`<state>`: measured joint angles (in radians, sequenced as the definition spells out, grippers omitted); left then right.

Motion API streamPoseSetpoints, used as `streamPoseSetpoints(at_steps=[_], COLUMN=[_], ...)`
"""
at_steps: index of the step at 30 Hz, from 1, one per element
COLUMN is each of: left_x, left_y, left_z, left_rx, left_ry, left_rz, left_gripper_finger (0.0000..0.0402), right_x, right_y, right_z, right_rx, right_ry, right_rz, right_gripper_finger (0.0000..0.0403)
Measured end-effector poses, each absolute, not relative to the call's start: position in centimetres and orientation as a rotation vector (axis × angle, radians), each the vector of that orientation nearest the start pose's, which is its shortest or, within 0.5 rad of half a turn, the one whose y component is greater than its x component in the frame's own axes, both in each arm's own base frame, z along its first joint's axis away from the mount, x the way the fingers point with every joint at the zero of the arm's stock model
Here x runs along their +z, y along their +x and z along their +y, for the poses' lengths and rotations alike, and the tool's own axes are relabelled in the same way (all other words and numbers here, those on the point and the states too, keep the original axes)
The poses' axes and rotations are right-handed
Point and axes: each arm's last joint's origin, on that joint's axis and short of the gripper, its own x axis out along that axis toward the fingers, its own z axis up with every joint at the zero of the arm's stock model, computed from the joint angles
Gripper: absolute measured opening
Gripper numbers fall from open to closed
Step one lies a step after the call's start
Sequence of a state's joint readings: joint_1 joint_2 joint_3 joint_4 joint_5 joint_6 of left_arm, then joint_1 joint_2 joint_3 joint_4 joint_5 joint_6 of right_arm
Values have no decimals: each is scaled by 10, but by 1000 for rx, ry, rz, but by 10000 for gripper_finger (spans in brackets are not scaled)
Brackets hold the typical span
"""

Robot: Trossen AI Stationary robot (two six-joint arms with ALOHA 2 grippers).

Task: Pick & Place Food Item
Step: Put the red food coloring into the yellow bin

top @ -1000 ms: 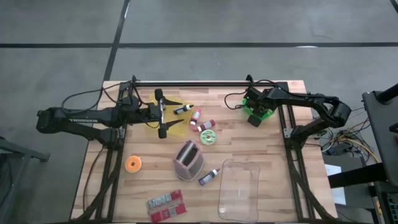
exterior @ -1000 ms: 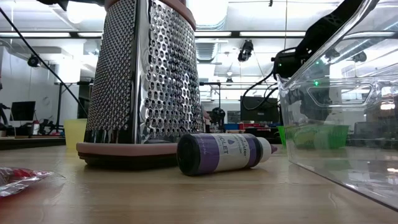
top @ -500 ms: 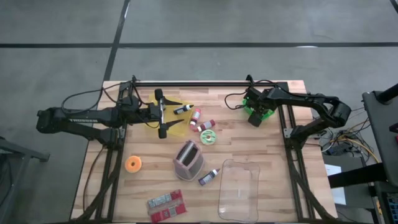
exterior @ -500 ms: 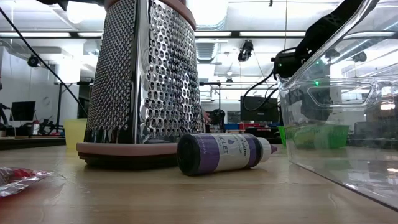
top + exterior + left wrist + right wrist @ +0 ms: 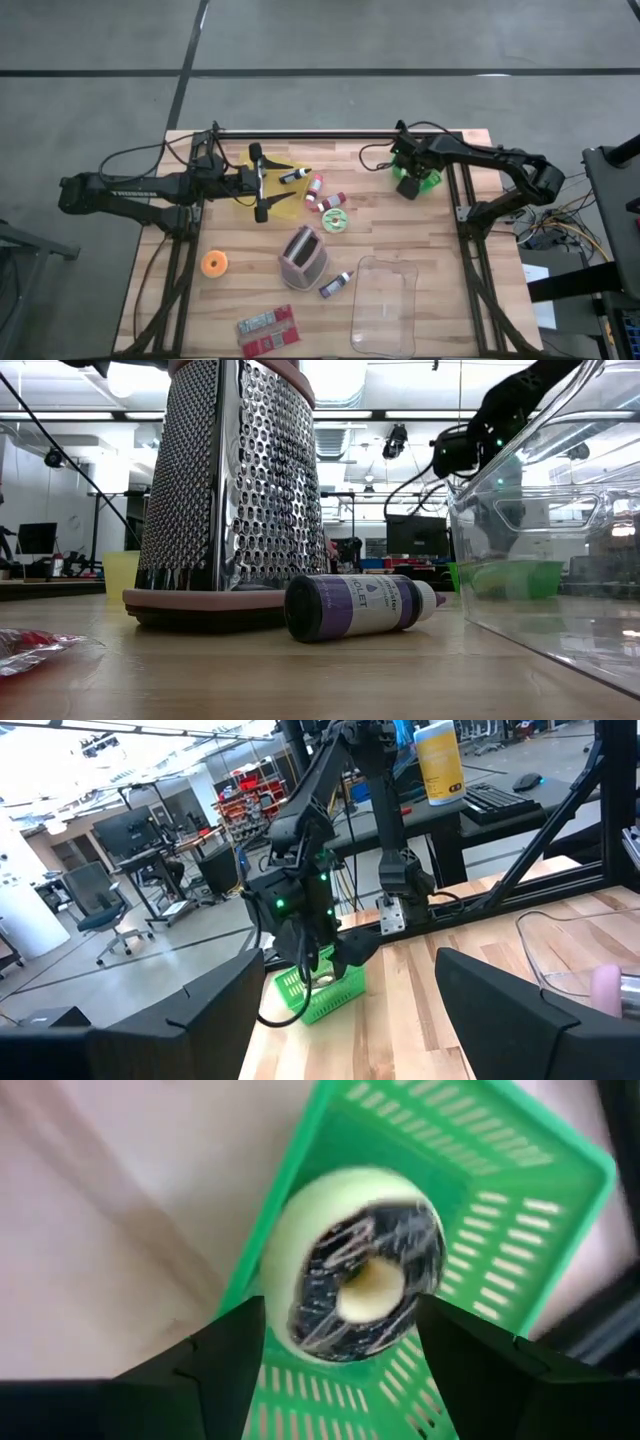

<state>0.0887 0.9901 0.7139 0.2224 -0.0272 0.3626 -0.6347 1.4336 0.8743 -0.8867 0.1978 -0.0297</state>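
Green basket holds a chocolate-iced doughnut; the right tool hangs above, fingers apart.

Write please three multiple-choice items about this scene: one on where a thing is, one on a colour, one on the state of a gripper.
1. Where is the doughnut?
A. In the green basket
B. In the clear container
C. On the yellow sheet

2. What colour is the round item near the table's left edge, in front of the left arm?
A. Blue
B. Orange
C. White

3. How does the right gripper stand?
A. Shut on the doughnut
B. Shut on the basket's rim
C. Open over the basket

Answers:
1 A, since the right wrist view shows the doughnut among the basket's slotted green walls.
2 B, since the high view shows it orange on the wood.
3 C, since both dark fingers stand apart on either side of the doughnut, with green mesh showing between them.
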Motion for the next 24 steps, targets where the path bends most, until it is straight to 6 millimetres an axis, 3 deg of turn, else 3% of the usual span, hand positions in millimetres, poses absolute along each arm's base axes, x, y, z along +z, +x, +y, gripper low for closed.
streamPoseSetpoints(at_steps=[15,20,24], left_x=[309,309,309], left_y=[223,223,223], left_z=[21,21,21], left_rx=[104,104,104], left_ry=[360,363,363], left_rz=[80,81,81], left_gripper_finger=[296,296,296], right_x=[231,246,255], right_y=[199,204,216], right_z=[-139,-122,-94], right_rx=[-628,-570,-452], right_ry=[299,225,111], right_rz=[1349,1285,1220], right_gripper_finger=[244,235,233])
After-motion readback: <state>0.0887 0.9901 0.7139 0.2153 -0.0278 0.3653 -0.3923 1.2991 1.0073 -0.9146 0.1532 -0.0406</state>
